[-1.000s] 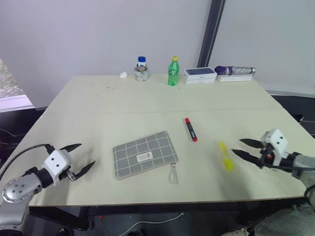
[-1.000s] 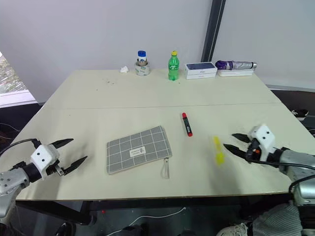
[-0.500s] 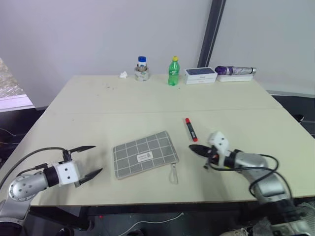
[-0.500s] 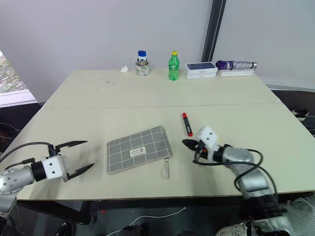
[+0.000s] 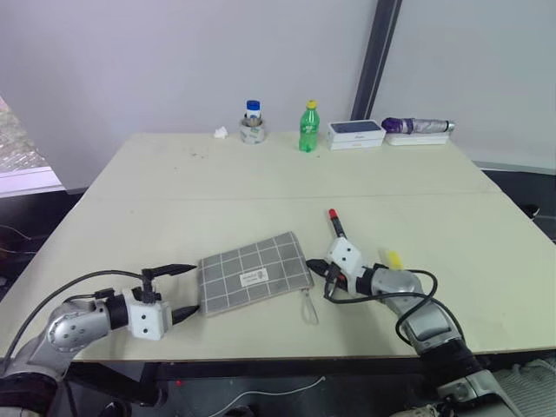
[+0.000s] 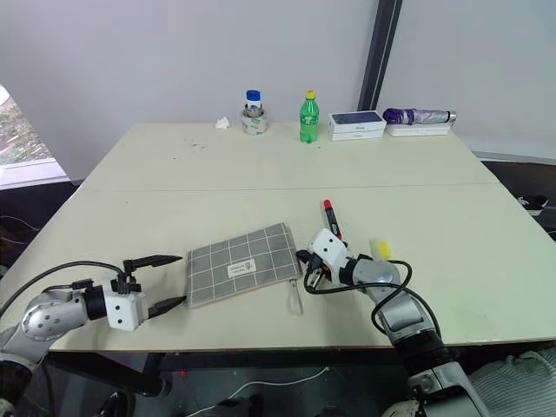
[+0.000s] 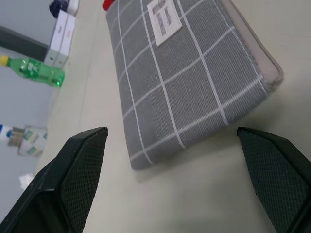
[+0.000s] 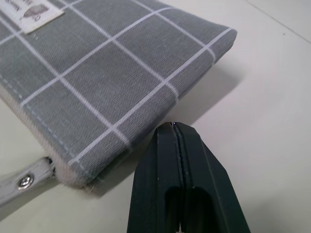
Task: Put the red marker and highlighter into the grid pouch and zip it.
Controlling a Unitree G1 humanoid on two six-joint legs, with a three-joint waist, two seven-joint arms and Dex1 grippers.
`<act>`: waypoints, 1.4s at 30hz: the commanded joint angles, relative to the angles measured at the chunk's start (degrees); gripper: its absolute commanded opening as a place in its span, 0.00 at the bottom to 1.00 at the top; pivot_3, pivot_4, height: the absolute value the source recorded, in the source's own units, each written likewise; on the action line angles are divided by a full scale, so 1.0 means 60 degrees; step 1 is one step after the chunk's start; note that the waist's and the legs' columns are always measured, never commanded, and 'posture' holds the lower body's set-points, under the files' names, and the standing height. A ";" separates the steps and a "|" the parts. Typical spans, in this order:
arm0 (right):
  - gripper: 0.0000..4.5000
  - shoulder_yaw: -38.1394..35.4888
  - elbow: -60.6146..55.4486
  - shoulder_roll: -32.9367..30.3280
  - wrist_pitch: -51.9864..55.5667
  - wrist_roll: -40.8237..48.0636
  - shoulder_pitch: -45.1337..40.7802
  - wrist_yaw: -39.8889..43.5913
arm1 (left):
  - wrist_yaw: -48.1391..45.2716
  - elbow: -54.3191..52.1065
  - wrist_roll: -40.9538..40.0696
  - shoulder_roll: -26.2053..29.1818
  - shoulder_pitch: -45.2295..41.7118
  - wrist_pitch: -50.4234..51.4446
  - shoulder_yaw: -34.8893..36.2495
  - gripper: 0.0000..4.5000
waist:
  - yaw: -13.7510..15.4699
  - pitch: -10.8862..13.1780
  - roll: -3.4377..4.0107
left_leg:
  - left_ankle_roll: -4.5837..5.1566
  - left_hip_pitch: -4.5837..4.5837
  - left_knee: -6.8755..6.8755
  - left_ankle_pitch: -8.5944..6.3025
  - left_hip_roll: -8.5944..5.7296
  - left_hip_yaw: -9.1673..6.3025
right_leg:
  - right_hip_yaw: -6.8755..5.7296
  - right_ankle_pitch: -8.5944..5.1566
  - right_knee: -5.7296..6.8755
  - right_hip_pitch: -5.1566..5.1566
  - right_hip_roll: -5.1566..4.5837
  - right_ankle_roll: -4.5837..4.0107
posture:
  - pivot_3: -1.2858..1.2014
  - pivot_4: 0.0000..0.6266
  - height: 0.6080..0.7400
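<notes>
- I see the grid pouch [image 5: 255,272] lying flat on the near part of the table [image 5: 174,191], label side up. Its long axis runs from about 8 o'clock up to 2 o'clock, so the right end sits a little farther from me.
- Its pull strap [image 5: 308,306] trails off the near right corner toward 5 o'clock.
- The red marker [image 5: 335,224] lies at about 1 o'clock from the pouch, apart from it, with its long axis close to 12–6 and one red end pointing away from me.
- The highlighter [image 5: 391,258] lies at 3 o'clock from the pouch, beyond my right arm, which covers part of it.
- My right gripper [image 8: 176,127] is pinched fully closed with nothing between its fingers. Its tip sits just beside the pouch's right end, near the strap corner; I cannot tell whether it touches the fabric.
- My left gripper [image 5: 187,290] has its fingers spread wide and holds nothing. It points at the pouch's left end, with one finger on either side of that short edge, just clear of it.
- At 12 o'clock, along the far edge, stand a green bottle [image 5: 307,127], a small jar [image 5: 253,122] and a white box [image 5: 356,133].
</notes>
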 commanded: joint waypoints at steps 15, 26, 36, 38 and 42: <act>0.00 -0.0120 -0.0410 -0.0011 -0.0007 -0.0032 0.0074 -0.0049 | 0.0371 0.0942 0.0423 -0.0520 -0.1183 -0.0124 -0.1747 0.69 | -0.0037 -0.0010 0.0012 | -0.0009 0.0011 0.0014 0.0008 -0.0003 0.0000 | 0.0004 -0.0001 0.0055 0.0003 0.0000 0.0000 | 0.52 0.24 1.00; 0.06 -0.0668 -0.0966 -0.0169 0.0520 0.0723 0.0116 0.0278 | 0.0165 0.0883 -0.0344 -0.0619 -0.1101 0.0565 -0.1815 0.00 | -0.0037 -0.0029 0.0046 | -0.0009 0.0016 0.0009 0.0008 -0.0002 0.0002 | 0.0007 -0.0002 0.0056 0.0002 0.0001 0.0001 | 0.52 0.24 1.00; 1.00 -0.2611 -0.3109 -0.0098 0.3017 0.3703 0.0082 0.0260 | 0.0190 -0.2280 -0.3427 -0.0900 -0.0287 0.3769 -0.0226 0.00 | -0.0045 -0.0023 0.0038 | -0.0010 -0.0012 0.0012 0.0009 0.0004 -0.0005 | 0.0012 -0.0003 0.0059 0.0005 0.0001 -0.0001 | 0.52 0.24 1.00; 1.00 -0.2395 -0.3411 -0.0167 0.3271 0.3616 0.0180 0.0148 | 0.0235 -0.2581 -0.3477 -0.0920 -0.0171 0.4106 -0.0007 0.00 | -0.0057 -0.0024 0.0039 | -0.0010 -0.0011 0.0011 0.0009 0.0003 -0.0003 | 0.0013 -0.0003 0.0058 0.0005 0.0000 -0.0001 | 0.52 0.24 1.00; 1.00 -0.1884 -0.3502 0.0476 0.3007 0.3059 0.0448 -0.0748 | 0.0509 -0.3085 -0.4083 -0.1296 -0.0105 0.5066 0.0562 0.00 | -0.0087 -0.0024 0.0039 | -0.0010 -0.0011 0.0000 0.0009 0.0004 -0.0002 | 0.0015 -0.0004 0.0058 -0.0004 0.0002 -0.0004 | 0.52 0.24 1.00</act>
